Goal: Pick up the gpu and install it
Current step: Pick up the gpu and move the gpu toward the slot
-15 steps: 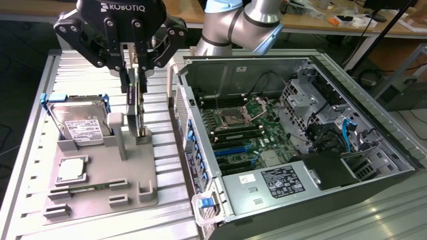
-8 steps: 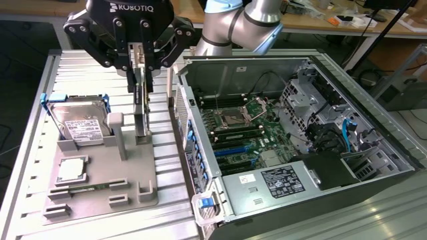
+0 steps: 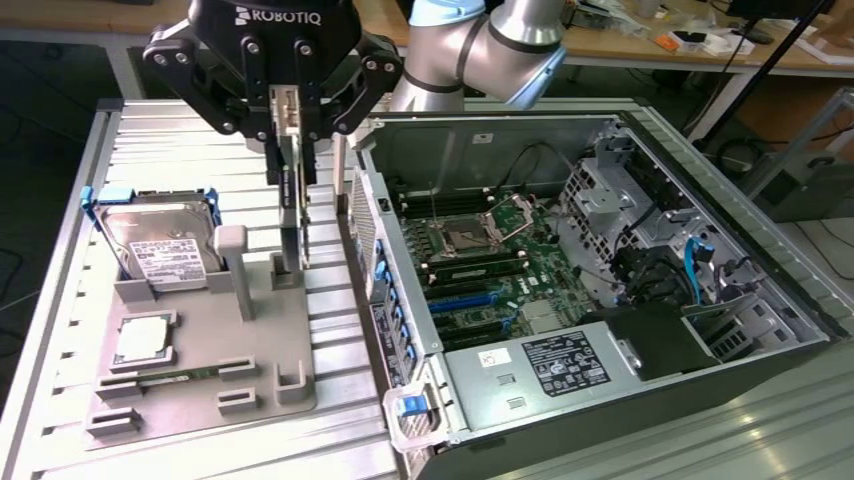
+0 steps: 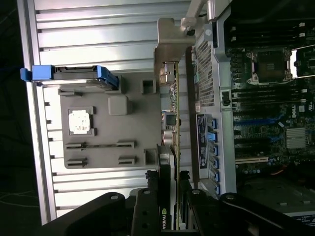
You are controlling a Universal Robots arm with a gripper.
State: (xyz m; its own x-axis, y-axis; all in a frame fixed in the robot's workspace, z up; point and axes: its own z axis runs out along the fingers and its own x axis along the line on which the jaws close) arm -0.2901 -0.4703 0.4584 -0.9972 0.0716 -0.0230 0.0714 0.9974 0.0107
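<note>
The gpu (image 3: 295,215) hangs edge-on and upright, a thin green card with its silver bracket at the far end. My gripper (image 3: 302,135) is shut on its upper edge. In the wrist view the gpu (image 4: 171,123) runs as a narrow strip from my gripper (image 4: 170,189) out to its silver bracket (image 4: 172,42). The card's lower end is high over the grey fixture (image 3: 267,340), at the edge nearest the open PC case (image 3: 747,250). The motherboard (image 3: 494,260) lies exposed inside the case, its blue and black slots (image 4: 253,132) visible.
On the grey fixture (image 4: 133,132) sit a silver hard drive (image 3: 160,245) in a blue frame, a CPU (image 3: 144,338) and a thin memory stick (image 3: 174,377). The case's rear wall (image 3: 367,260) stands right beside the card. A ribbed metal table (image 3: 200,140) lies under everything.
</note>
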